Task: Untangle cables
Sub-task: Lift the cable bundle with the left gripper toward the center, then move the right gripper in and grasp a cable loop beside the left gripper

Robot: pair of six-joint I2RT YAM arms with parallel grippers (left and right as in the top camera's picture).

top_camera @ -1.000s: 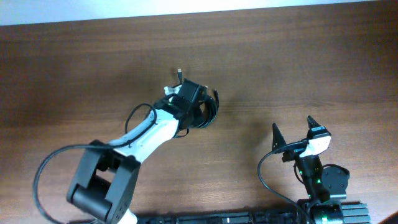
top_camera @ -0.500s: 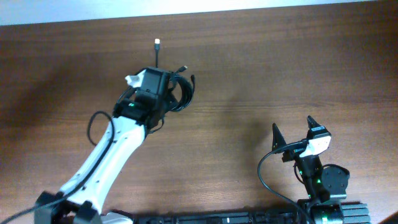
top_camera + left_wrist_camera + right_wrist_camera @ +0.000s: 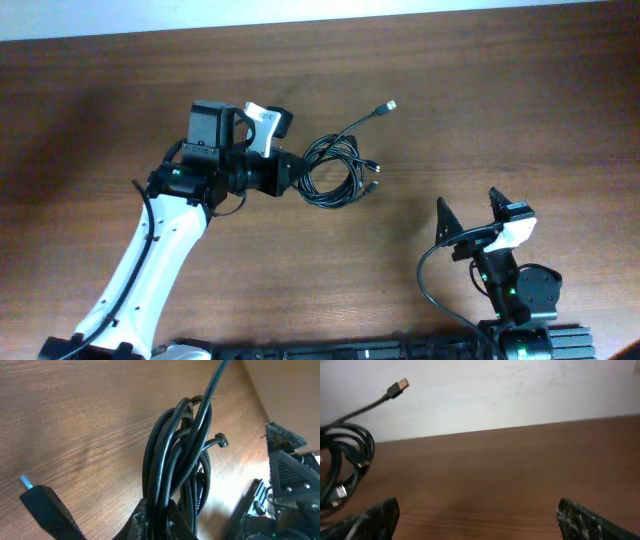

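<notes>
A bundle of thin black cables hangs looped from my left gripper, which is shut on the strands above the table's middle. One end with a metal plug sticks out to the upper right. In the left wrist view the cables rise from my jaws, with a small plug at the side. My right gripper is open and empty at the lower right. In the right wrist view the cables hang at the far left, their plug tip raised.
The brown wooden table runs to a pale wall edge at the back. My right arm's base and its thick black wire stand at the front right. A black rail lies along the front edge.
My left arm has risen and turned, carrying the cable bundle. The loops now hang to the right of the gripper and one plug end has flung out to the upper right. The right arm has not moved.
</notes>
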